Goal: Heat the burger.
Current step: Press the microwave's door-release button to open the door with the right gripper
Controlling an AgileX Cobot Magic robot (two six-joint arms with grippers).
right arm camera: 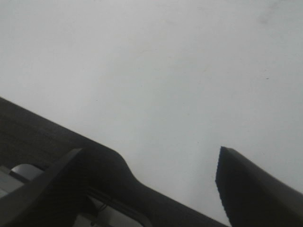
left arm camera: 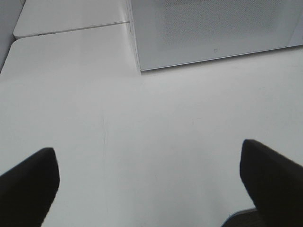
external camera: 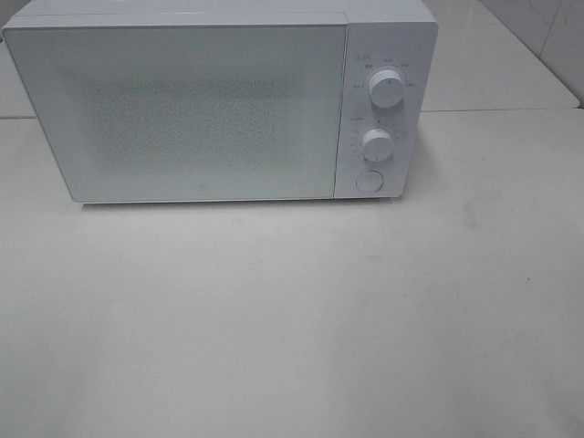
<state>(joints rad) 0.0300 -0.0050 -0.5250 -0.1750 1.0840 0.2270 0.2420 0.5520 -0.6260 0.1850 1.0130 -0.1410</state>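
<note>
Microwave (external camera: 219,100) stands at the back of the desk (external camera: 292,319), door shut, with two knobs (external camera: 387,90) and a round button (external camera: 369,181) on its right panel. Where the burger is cannot be told from these views. Left hand (left arm camera: 147,156) hangs spread over the desk before the microwave's left corner. Right hand (right arm camera: 150,153) is spread too, over bare desk.

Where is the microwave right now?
In the exterior high view the white microwave stands at the back of the table, slightly left of centre, door shut, control panel on its right end.
</note>
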